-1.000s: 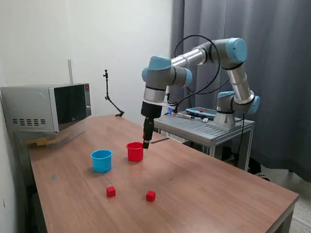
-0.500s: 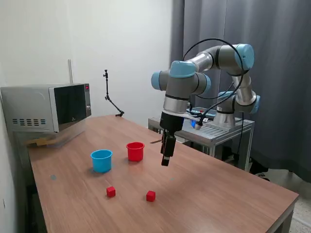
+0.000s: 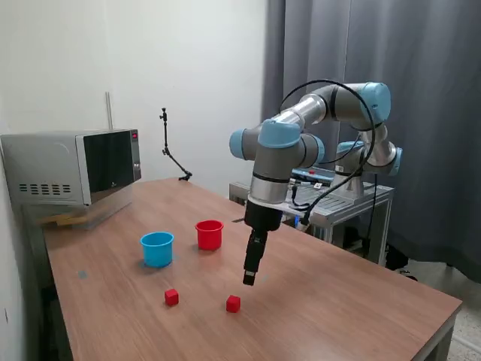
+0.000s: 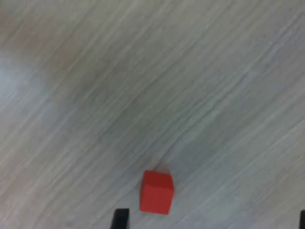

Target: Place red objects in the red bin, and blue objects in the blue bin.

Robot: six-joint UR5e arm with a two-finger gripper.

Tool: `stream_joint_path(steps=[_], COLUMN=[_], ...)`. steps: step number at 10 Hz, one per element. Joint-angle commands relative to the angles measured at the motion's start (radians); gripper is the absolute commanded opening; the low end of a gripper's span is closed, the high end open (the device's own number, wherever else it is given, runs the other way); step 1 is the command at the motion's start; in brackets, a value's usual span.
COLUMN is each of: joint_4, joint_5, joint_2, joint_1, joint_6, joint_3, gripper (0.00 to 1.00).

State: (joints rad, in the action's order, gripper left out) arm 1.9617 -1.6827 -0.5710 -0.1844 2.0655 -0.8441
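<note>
We see the claw (image 3: 249,279) hanging point-down over the wooden bench (image 3: 338,301), above and just to the exterior view's right of one red cube (image 3: 233,303), clear of it and of the wood. In the wrist view that cube (image 4: 156,192) lies on the bare grain close to one dark fingertip (image 4: 120,218); the other tip shows only at the far edge of the picture, so the fingers stand spread wide, with nothing between them. A second red cube (image 3: 171,297) sits to the exterior view's left of the first, well apart from it. Beyond the cubes stand the red cup (image 3: 209,235) and, just to its left in the exterior view, the blue cup (image 3: 157,249), both upright. We cannot see to the bottom of either cup. A microwave (image 3: 71,165) stands at the far end of the bench, well behind the blue cup.
</note>
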Motion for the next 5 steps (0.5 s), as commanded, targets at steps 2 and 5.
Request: stream_joint_path(steps=[2, 5], joint_4=[-0.042, -0.047], joint_5=[0.001, 0.001], joint_2=[0.063, 0.082], joint_1=[0.02, 0.025], joint_6=[-0.039, -0.041], joint_3=[0.025, 0.03], gripper=[1.0, 1.0])
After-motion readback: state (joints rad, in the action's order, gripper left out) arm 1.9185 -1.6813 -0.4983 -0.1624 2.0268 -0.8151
